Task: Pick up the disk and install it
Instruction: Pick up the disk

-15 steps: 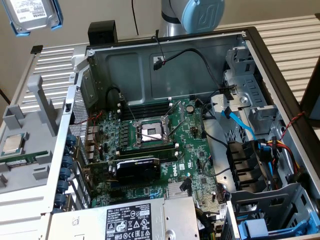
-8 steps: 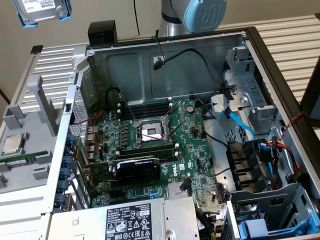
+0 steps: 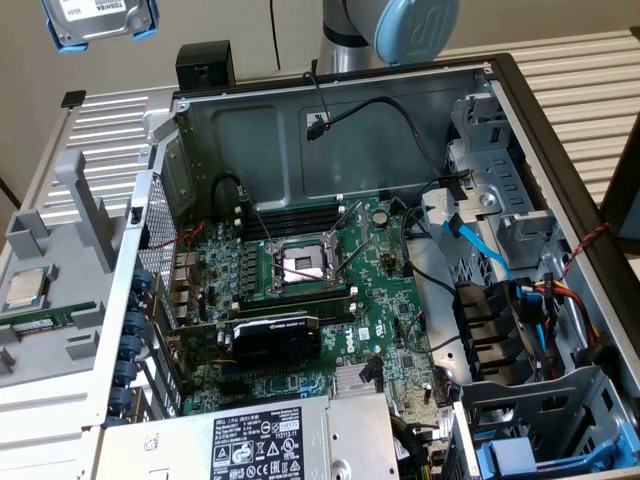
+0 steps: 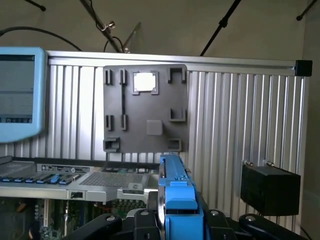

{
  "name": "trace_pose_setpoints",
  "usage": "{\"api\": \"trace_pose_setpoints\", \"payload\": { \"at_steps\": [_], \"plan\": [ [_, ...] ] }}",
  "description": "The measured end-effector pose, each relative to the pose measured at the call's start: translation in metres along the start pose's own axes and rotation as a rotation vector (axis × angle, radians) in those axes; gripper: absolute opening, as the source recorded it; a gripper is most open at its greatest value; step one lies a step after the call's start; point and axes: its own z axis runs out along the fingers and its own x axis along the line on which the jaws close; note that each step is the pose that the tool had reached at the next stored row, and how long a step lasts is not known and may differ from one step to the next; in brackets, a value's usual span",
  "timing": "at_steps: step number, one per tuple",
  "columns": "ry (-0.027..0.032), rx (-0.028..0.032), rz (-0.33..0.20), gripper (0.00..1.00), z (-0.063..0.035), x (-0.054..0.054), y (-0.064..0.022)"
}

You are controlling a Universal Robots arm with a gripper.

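Disk (image 4: 176,195) in its blue carrier is gripped edge-on by the tool (image 4: 177,222), and its long axis runs straight out from the tool. In the exterior view it hangs high beyond the far left corner of the open computer case (image 3: 330,140), which holds the motherboard (image 3: 390,300). Beside the case, a processor chip (image 3: 27,288) sits in a grey tray (image 3: 50,350).

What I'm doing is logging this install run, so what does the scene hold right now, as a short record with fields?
disk: lifted in the air, beyond the case's far corner at the exterior view's left
hand: closed on the disk's blue carrier edge
computer case: open, motherboard exposed
processor chip: resting on the grey tray outside the case
install status: disk not yet inside the case
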Motion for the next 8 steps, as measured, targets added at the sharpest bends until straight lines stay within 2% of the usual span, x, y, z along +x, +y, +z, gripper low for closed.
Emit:
{"api": "trace_pose_setpoints", "payload": {
  "at_steps": [8],
  "plan": [
    [-0.0002,-0.0015,0.0,0.37,0.0001,0.025,-0.0245]
  ]
}}
